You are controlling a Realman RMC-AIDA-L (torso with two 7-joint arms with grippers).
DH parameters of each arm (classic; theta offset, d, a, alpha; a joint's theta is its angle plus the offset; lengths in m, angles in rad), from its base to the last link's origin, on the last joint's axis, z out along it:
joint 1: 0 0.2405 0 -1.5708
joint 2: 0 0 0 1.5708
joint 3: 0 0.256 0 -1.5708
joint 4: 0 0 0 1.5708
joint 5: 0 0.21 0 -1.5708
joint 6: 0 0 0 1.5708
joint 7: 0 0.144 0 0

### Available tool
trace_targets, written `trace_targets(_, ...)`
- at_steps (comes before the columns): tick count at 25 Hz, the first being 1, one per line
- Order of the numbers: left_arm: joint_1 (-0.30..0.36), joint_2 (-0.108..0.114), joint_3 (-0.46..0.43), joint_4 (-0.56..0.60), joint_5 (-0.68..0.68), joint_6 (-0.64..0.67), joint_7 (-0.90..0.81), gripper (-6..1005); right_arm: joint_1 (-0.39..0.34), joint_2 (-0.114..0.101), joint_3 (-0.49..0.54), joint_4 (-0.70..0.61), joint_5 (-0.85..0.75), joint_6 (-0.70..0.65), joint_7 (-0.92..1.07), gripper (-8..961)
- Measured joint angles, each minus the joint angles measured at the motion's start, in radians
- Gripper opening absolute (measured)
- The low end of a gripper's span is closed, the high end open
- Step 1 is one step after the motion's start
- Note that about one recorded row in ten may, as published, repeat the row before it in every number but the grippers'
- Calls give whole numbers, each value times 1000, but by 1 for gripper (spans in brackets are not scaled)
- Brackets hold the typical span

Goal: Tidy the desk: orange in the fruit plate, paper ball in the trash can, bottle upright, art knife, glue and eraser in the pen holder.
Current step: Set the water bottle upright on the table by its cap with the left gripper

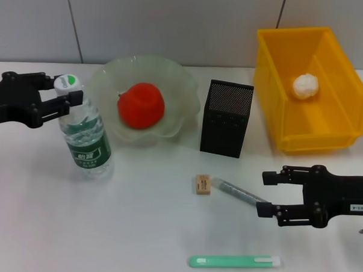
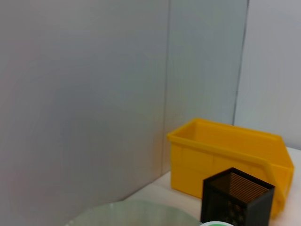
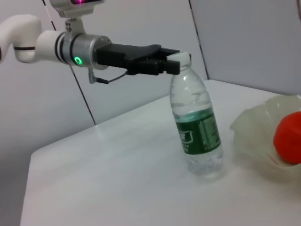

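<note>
The bottle [image 1: 88, 138] [image 3: 197, 127] stands upright on the table, and my left gripper [image 1: 66, 87] [image 3: 170, 63] is shut on its white-and-green cap. The orange [image 1: 140, 105] [image 3: 288, 137] lies in the pale green fruit plate [image 1: 183, 88]. A white paper ball [image 1: 305, 86] sits inside the yellow trash can [image 1: 344, 128]. In front of the black mesh pen holder [image 1: 226, 118] lie the tan eraser [image 1: 203, 184] and the clear glue stick [image 1: 236, 191]. The green art knife [image 1: 233, 261] is near the front edge. My right gripper [image 1: 266, 193] is open, just right of the glue's end.
The left wrist view shows the trash can [image 2: 225, 155], the pen holder [image 2: 237, 195] and the plate's rim [image 2: 136, 212] against a grey wall. The plate [image 3: 258, 127] stands close beside the bottle.
</note>
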Motion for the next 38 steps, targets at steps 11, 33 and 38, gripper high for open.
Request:
trace_targets(11,4,-2,-26,-30,-8,-20,37,443,-11,16,-7,6,0,37,-31,761)
trace_targets(33,-24,-17,-18,-91,-8,-98,88,444,-11,12,-9,7,-7,37,-34,761)
trace_targets(38,-26,-17,-17,-95,-8,-103,87,443,-11,10,-9,7,-8,37,-34,761)
